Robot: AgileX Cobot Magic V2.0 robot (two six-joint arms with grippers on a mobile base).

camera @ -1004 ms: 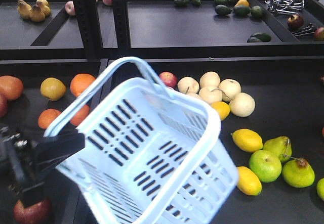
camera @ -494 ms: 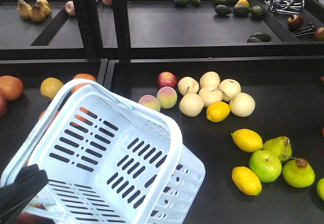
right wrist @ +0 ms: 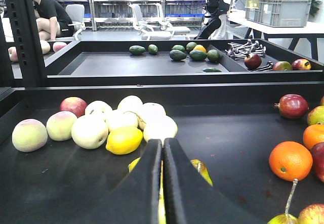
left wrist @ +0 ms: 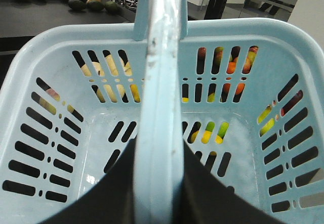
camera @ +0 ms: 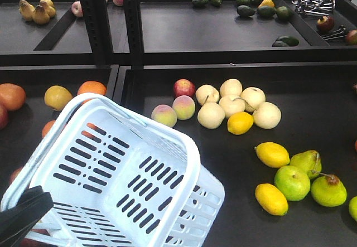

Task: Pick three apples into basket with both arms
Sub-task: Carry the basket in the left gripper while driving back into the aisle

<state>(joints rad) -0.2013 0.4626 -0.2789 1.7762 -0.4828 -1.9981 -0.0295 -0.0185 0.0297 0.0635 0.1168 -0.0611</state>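
Left tool (left wrist: 159, 145): both black fingers are clamped on the handle (left wrist: 161, 57) of the basket (left wrist: 55, 148), one finger on each side of the bar.
Basket: it hangs tilted from the left tool, with its open mouth turned up toward that tool. Nothing lies inside, and only colours of fruit show through the slots. Whether a corner touches the bench (right wrist: 238, 138) cannot be told.
Right tool (right wrist: 163, 143): the fingers are drawn together with only a thin slit between them, and nothing is in their grip. It sits low over the bench.
Apple and pomegranate: one red apple (right wrist: 74, 105) lies ahead of the right tool and to its left, just beside a cluster of pale round fruits (right wrist: 132, 114). A darker red pomegranate (right wrist: 292, 105) lies ahead and well to its right, beside other fruits. Neither is in the basket.
Lemon (right wrist: 124, 139): just ahead of the right tool's tips, slightly left, touching the pale fruits.
Peaches (right wrist: 29, 134): two of them, well to the left of the right tool.
Orange (right wrist: 290, 160): well to the right of the right tool.
Avocados (right wrist: 178, 55): on the raised shelf (right wrist: 101, 64) far ahead of the right tool.
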